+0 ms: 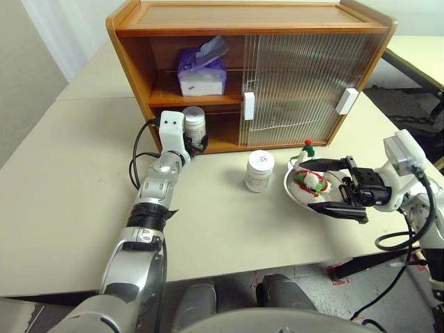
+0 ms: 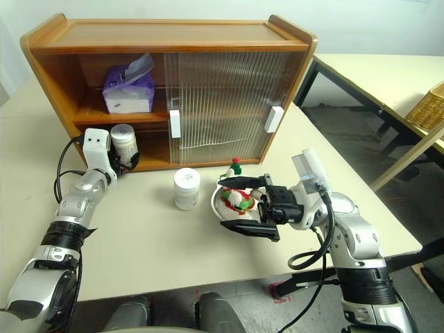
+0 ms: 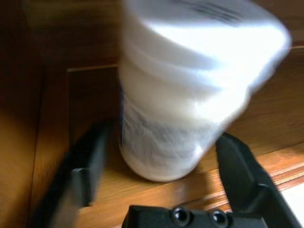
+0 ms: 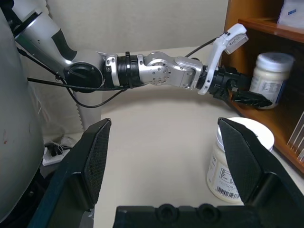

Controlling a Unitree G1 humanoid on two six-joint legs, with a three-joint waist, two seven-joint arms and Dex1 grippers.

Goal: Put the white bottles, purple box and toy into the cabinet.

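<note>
Now the left gripper (image 1: 196,143) stands with its 2 black fingers spread apart on either side of 1 squat white plastic bottle (image 1: 194,125), which sits on the lower shelf of the wooden cabinet with ribbed sliding doors (image 1: 305,83); I judge the release done. Backing straight out, without brushing the jar, should keep it upright.

The right gripper (image 1: 335,191) hovers open beside the round white bowl (image 1: 295,189) holding the small plush toy (image 1: 310,180), with the other white bottle (image 1: 259,171) near on the table and the purple tissue box (image 1: 202,71) on the upper shelf.

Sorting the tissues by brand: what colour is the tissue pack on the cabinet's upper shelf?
Purple, with white tissue sticking out the top; the tissue pack shows best in the left eye view.
</note>
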